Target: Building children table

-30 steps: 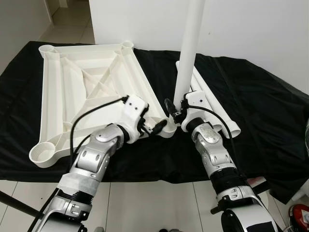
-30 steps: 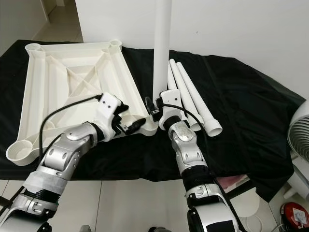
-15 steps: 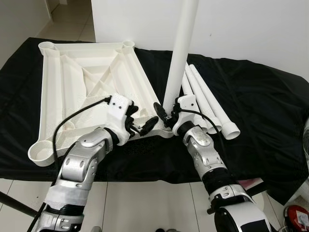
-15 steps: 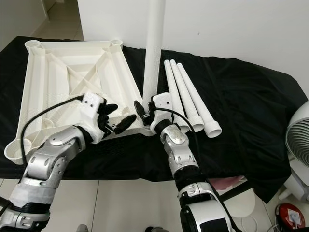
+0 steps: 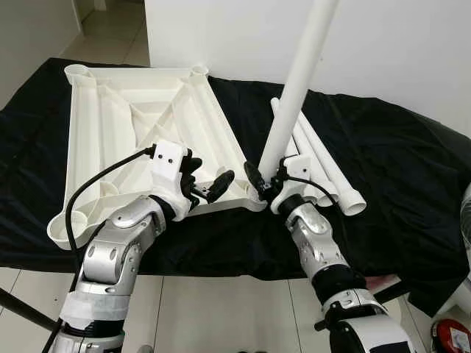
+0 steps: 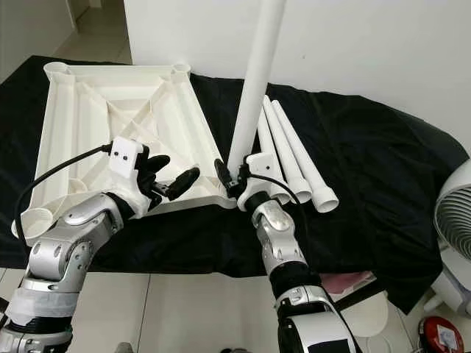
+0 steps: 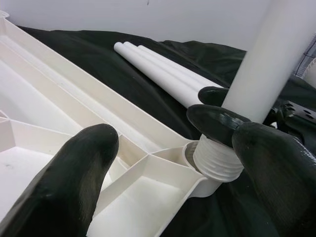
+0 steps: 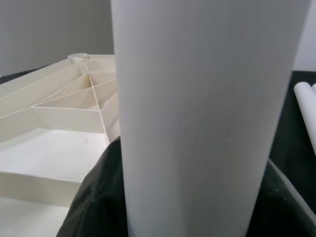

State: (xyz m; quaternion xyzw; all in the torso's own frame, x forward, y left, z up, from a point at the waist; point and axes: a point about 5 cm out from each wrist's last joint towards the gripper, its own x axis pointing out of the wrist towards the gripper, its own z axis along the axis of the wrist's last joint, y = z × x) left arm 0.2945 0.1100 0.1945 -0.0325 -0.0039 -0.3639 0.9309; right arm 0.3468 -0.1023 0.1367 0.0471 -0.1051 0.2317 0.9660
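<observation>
The white tabletop [image 5: 125, 132] lies upside down on a black cloth. My right gripper [image 5: 263, 190] is shut on a long white leg [image 5: 298, 88] close to its lower end. The leg leans to the right at its top. Its threaded end [image 7: 217, 159] sits at the socket [image 7: 189, 152] in the tabletop's near right corner, with the threads still showing. My left gripper [image 5: 206, 175] is open, its fingers [image 7: 84, 168] spread just above the tabletop's near right part, a little left of that socket. In the right wrist view the leg [image 8: 197, 118] sits between dark fingers.
Three spare white legs [image 5: 324, 162] lie side by side on the cloth right of the held leg. The cloth [image 5: 412, 169] covers the table to its front edge. A white wall stands behind. A fan [image 6: 456, 206] is at the far right.
The held leg has tipped from upright to leaning right. My left gripper has drawn back to the left, away from the corner socket. The camera has also shifted slightly.
</observation>
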